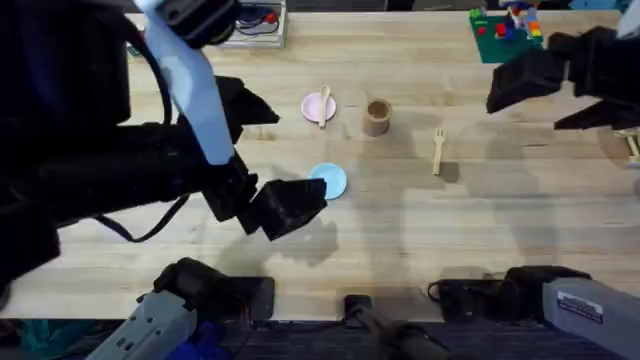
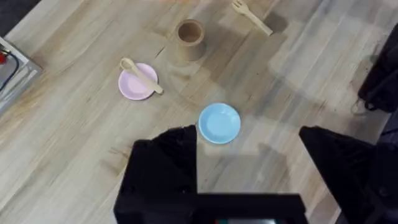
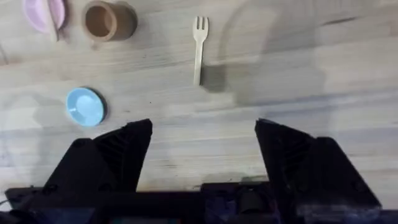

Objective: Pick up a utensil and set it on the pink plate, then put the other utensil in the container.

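Note:
A pale wooden utensil (image 1: 323,105) with a rounded head lies across the pink plate (image 1: 313,107); in the left wrist view the utensil (image 2: 142,76) rests on the plate (image 2: 132,88) with its handle over the rim. Just right of it stands the tan container (image 1: 376,117) (image 2: 189,38) (image 3: 106,20), upright. The wooden fork (image 1: 438,150) (image 2: 252,17) (image 3: 199,46) lies flat on the table right of the container. My left gripper (image 1: 295,203) (image 2: 249,165) hovers open beside the light-blue plate (image 1: 328,180). My right gripper (image 1: 505,88) (image 3: 204,155) is open, raised right of the fork.
The light-blue plate (image 2: 219,122) (image 3: 86,106) sits in front of the pink one. A green baseplate with toy bricks (image 1: 505,30) is at the back right. A white box (image 1: 255,22) stands at the back left. The left arm's cable hangs over the table's left half.

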